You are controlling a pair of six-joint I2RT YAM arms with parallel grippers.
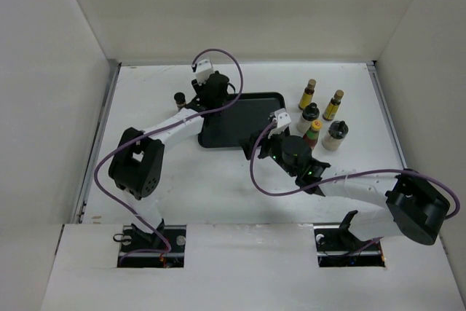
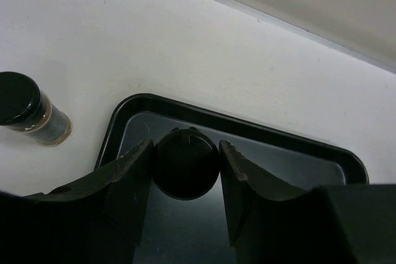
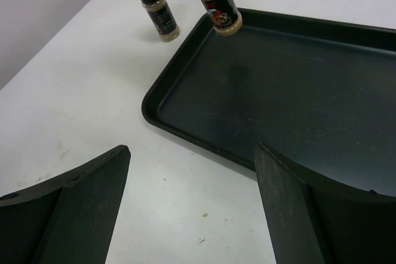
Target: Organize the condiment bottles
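Fingers [image 2: 133, 177] of the left gripper [image 2: 185, 153] squeeze a short dark-labelled jar [image 3: 219, 5] by its black cap; it looks light, hard and slippery. The right gripper [image 3: 192, 149] is spread wide, holding nothing.

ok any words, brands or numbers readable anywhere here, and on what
None can be read.
The short jar in the left gripper shows a red and black label, too blurred.
Labels on the five bottles right of the tray are too small.

Left arm [image 1: 169, 126] and right arm [image 1: 358, 187] showed white links, black joints; purple cables [image 1: 100, 172] looped out at nine and three o'clock.
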